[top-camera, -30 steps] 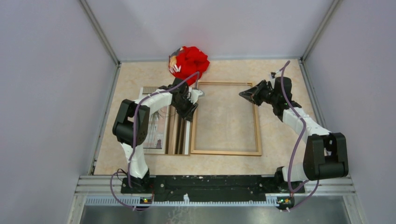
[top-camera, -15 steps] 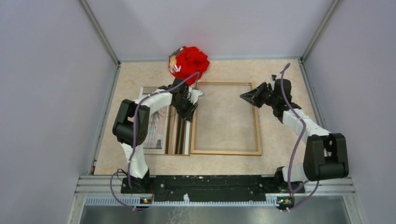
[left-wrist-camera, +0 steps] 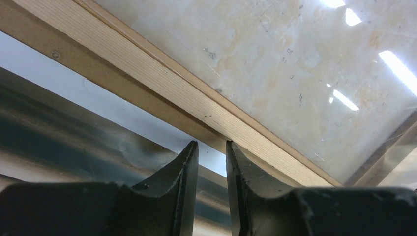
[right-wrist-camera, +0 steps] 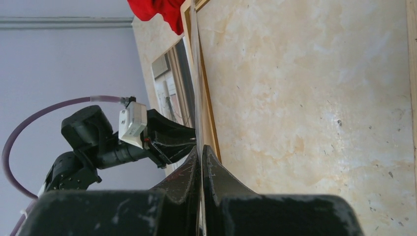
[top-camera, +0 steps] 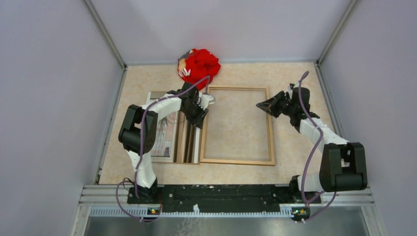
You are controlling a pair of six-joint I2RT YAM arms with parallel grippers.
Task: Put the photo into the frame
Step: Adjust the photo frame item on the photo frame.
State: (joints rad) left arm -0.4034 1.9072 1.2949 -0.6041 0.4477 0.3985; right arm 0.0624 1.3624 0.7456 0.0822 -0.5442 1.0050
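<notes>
Top external view has the frame (top-camera: 237,161) lying flat mid-tabletop (top-camera: 295,78), opening up. The photo (top-camera: 166,142) lies picture side up just left of it, partly under the left arm (top-camera: 147,110). So nothing's loaded yet.

Between the right fingers is a thin clear sheet (top-camera: 188,142), held by its edge. We'd guess it's the glazing, but we can't be sure.

The left fingers (left-wrist-camera: 189,162) sit right at the frame's left rail with a narrow gap between them. We honestly can't tell whether they're pinching the photo's edge or just hovering there. The right fingers (right-wrist-camera: 211,167) are pressed fully together with just the sheet's edge in them, up over the frame's right side. The red bundle (top-camera: 199,65) at the far edge is out of the way.

How we'd play it:
- Sort out the sheet first, because the right fingers are still holding it.
- A flat print on a flat surface is a pain to grab, so we'd go for a free edge or corner rather than stabbing down mid-sheet.
- Carry it low and level, since it'll probably flop and crease.
- Land one long edge inside the rail, then let the rest drop in.
- Use the closed right fingers to pin the frame so it doesn't skate.
</notes>
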